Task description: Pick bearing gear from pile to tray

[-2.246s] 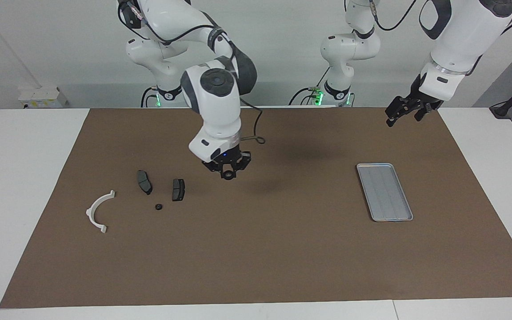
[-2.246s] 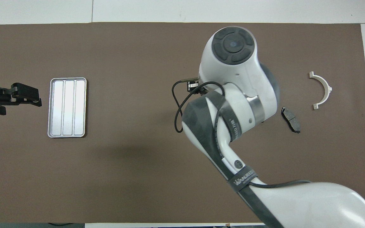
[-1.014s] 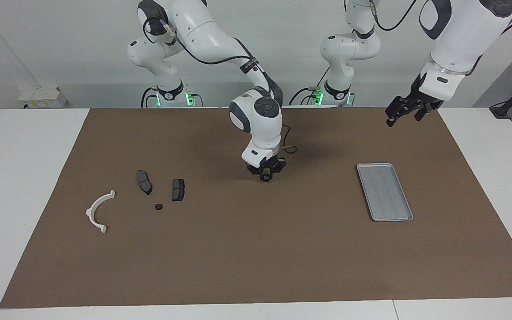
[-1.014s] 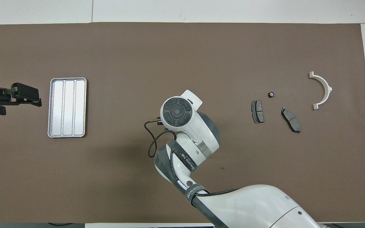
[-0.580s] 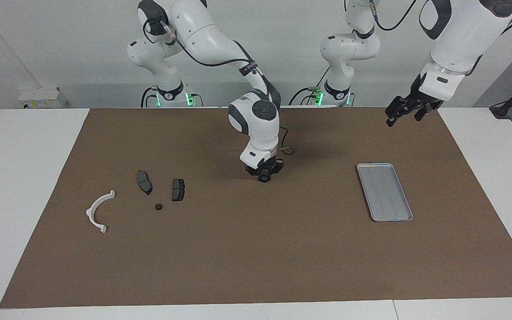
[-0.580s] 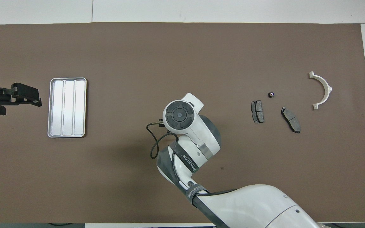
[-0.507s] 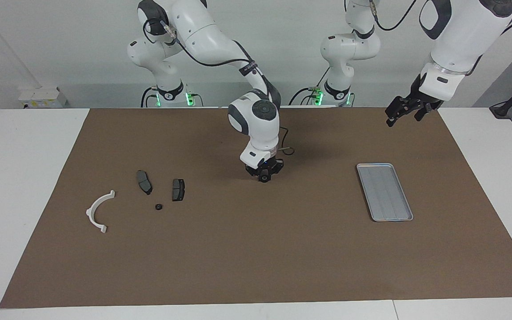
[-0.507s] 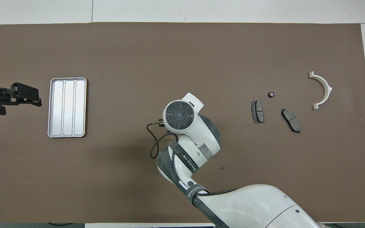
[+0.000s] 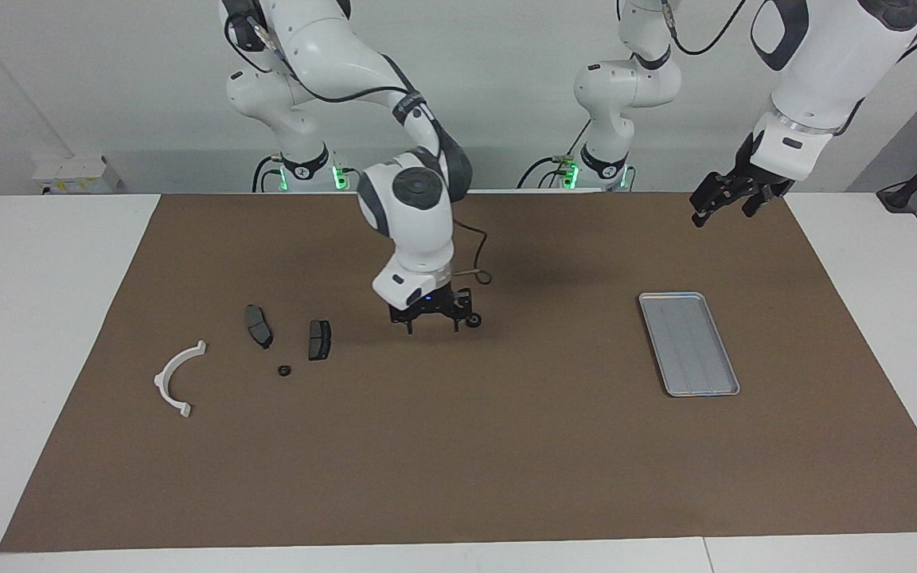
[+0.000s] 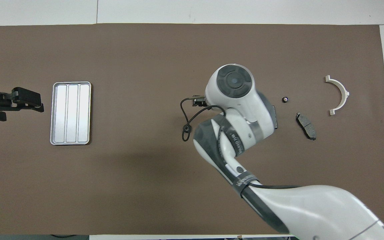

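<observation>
Now, right gripper [image 9: 433,325]: it hangs low over the brown mat [image 9: 458,461] about mid-bench, farther from the edge where the robots stand than from the opposite edge; the claw is spread wide and holds nothing.
Bearing gear [image 9: 474,321]: a small black ring lying on the mat near the two dark plates, farther from the robots than both and clear of the right gripper. It is well apart from the tray.
Tray [image 9: 689,342]: a flat ribbed silver tray lying on the mat toward the left arm's end of the bench.
Left gripper [image 9: 717,203]: it waits in the air over the mat at the left arm's end, about midway between the robots' edge and the opposite edge; how its claw stands I cannot tell.
Pile: loose parts on the mat toward the right arm's end.
White half-ring bracket [image 9: 160,380]: the part closest to that end edge.
Dark plates: one [image 9: 259,325] lies between the bracket and the other [image 9: 319,340]; the overhead view shows the second mostly covered by the right arm.
</observation>
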`<state>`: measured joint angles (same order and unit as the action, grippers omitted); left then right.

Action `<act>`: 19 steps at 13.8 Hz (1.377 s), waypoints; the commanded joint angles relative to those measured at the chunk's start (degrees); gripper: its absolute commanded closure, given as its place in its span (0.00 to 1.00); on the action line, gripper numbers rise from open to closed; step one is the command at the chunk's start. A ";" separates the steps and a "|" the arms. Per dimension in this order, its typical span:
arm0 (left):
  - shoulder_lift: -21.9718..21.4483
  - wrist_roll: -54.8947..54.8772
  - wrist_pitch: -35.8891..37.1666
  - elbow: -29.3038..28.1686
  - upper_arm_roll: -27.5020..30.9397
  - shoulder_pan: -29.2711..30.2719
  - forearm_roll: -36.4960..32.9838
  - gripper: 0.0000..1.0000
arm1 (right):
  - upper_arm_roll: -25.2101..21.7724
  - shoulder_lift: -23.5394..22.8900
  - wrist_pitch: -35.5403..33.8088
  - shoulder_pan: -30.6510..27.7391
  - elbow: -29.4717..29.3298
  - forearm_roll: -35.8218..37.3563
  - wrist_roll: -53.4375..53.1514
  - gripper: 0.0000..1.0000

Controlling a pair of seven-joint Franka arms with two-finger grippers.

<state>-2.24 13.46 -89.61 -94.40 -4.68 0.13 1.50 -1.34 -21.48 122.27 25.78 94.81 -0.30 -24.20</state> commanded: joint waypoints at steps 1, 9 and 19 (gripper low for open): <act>-1.72 -0.37 -1.09 -1.84 0.29 -0.66 0.61 0.00 | 1.25 1.97 -1.59 -9.67 -0.76 -0.93 12.29 0.12; -1.89 11.40 -3.80 -3.68 -0.32 -3.28 0.70 0.00 | 1.08 1.53 -0.63 -18.57 1.78 -0.93 24.63 0.16; 11.28 27.57 -19.97 -5.61 -0.24 -17.09 1.32 0.00 | 1.16 1.88 2.18 -22.36 8.37 -1.02 30.44 0.16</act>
<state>6.86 38.11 -105.84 -99.23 -5.72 -14.81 2.11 -0.97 -20.74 122.80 4.07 100.89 -0.55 4.86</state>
